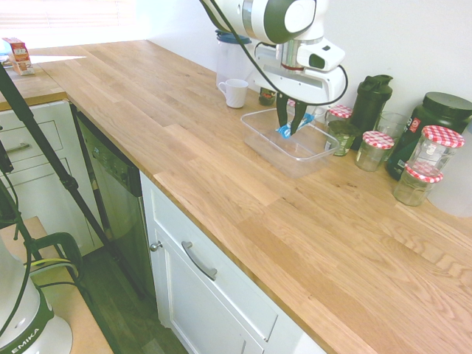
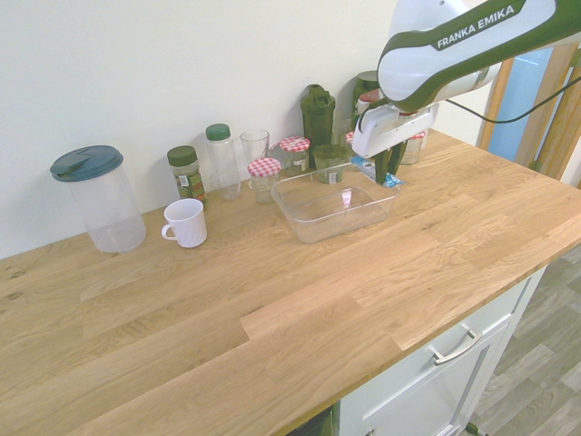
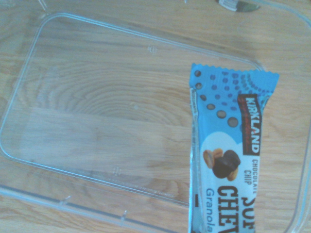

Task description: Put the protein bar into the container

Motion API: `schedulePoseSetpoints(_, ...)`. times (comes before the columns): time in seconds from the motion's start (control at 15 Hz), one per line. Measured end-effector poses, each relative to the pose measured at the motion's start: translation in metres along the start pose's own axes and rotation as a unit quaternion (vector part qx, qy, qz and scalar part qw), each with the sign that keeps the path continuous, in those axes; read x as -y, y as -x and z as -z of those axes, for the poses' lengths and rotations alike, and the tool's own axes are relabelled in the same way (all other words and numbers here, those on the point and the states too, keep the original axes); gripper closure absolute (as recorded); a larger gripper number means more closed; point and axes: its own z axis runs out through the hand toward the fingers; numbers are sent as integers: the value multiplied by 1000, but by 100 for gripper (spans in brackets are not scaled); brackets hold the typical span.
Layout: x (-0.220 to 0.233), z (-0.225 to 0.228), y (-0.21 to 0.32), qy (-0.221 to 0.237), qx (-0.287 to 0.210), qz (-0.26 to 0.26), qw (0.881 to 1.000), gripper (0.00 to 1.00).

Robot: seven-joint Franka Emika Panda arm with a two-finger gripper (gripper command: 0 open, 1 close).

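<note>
Fingers (image 1: 290,125) point straight down, right of centre in the first exterior view, clamped narrow on the bar (image 1: 285,132), whose blue end pokes out below the tips. The bar hangs in the air over the tub (image 1: 318,153), above its far right part in that view, not touching the floor of it. In the second exterior view the fingers (image 2: 388,173) are at upper right, over the tub's (image 2: 313,232) right end, with the bar (image 2: 390,180) showing as a blue bit at the tips. Wrist view: the bar (image 3: 228,160) rises from the bottom edge at right, blue wrapper with dots, print reading sideways; the clear tub (image 3: 29,73) fills the frame, nothing lying in it, wood grain showing through. The tub sits on the tabletop (image 1: 221,177). A white mug (image 1: 234,92) is near its upper left; jars with red-checked lids (image 1: 376,149) stand just beside it to the right.
</note>
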Motion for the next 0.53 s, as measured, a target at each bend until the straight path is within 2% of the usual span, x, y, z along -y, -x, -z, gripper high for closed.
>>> schedulePoseSetpoints(0.53,6,-39,-19,9,4,-2,1000,100)
